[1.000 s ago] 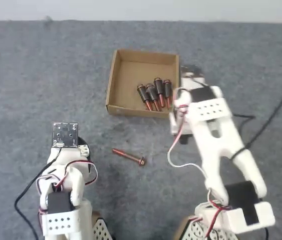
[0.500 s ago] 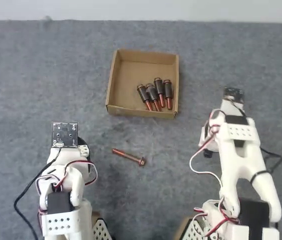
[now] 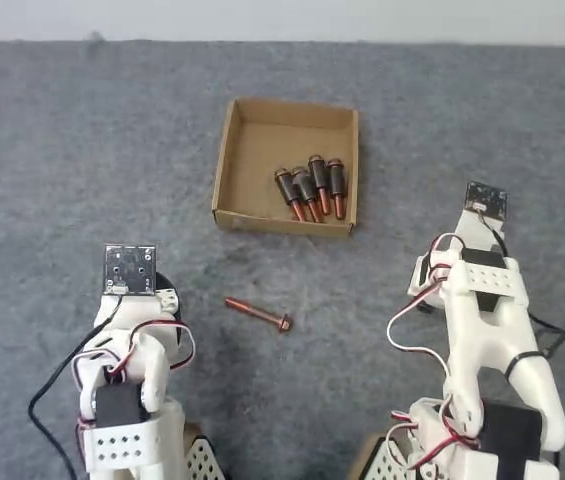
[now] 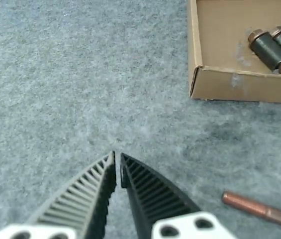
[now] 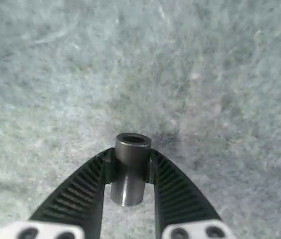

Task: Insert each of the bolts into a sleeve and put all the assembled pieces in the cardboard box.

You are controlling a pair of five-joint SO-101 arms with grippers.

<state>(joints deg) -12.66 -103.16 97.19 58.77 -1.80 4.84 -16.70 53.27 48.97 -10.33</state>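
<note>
1. The right end effector [image 5: 132,158] pinches a dark sleeve [image 5: 130,177] near its open end, off to the right of the cardboard box [image 3: 223,170]. The hold is narrow and the sleeve is round, so it may well pivot or slide out when a bolt pushes into it.
2. The bolt [image 3: 258,313] lies flat on the counter [image 3: 82,150], between the two arms and below the box. It is thin and low, so a grab there could roll it away or clamp it crookedly.
3. The left end effector [image 4: 118,155] is pressed together and holds nothing, just beside the bolt. It has to spread before it can take the bolt.
4. If the bolt's tip meets the sleeve's bore off-axis, it will likely jam on the rim.
5. A careless drop into the box could land on the wall or jostle the assembled pieces [image 3: 310,188] at its right side.
6. Count: one loose bolt, one loose sleeve, four assembled pieces, one box.
</note>
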